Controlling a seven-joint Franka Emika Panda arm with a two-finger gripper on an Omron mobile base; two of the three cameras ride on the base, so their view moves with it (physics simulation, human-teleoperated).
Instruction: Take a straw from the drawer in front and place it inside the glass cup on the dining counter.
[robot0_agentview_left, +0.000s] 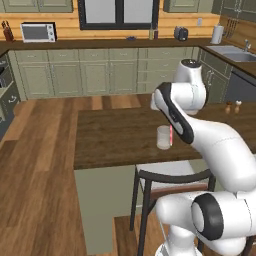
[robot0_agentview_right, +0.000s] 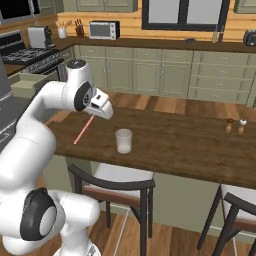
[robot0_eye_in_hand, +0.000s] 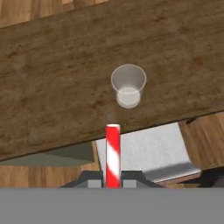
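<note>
In the left base view the glass cup (robot0_agentview_left: 163, 137) stood upright on the dark tabletop (robot0_agentview_left: 115, 135), near its front edge, and a sliver of the red-and-white straw (robot0_agentview_left: 171, 135) showed just beside the cup on the arm's side, the forearm hiding the rest. In the right base view the arm bent over the tabletop (robot0_agentview_right: 190, 140) with the hand (robot0_agentview_right: 95, 116) left of the cup (robot0_agentview_right: 123, 140) and above it, wrist tipped down, the straw (robot0_agentview_right: 83, 130) slanting away from the cup with its free end low over the wood. In the hand view the hand (robot0_eye_in_hand: 113, 180) was clamped on the straw (robot0_eye_in_hand: 113, 153), which rose straight toward the cup (robot0_eye_in_hand: 128, 85); the cup sat ahead on the tabletop (robot0_eye_in_hand: 52, 78), well apart from the straw's tip. To finish well, I judged the hand should bring the straw's low end over the rim, turn it more upright, and lower it inside before letting go (a slanted release could tip so light a cup).
</note>
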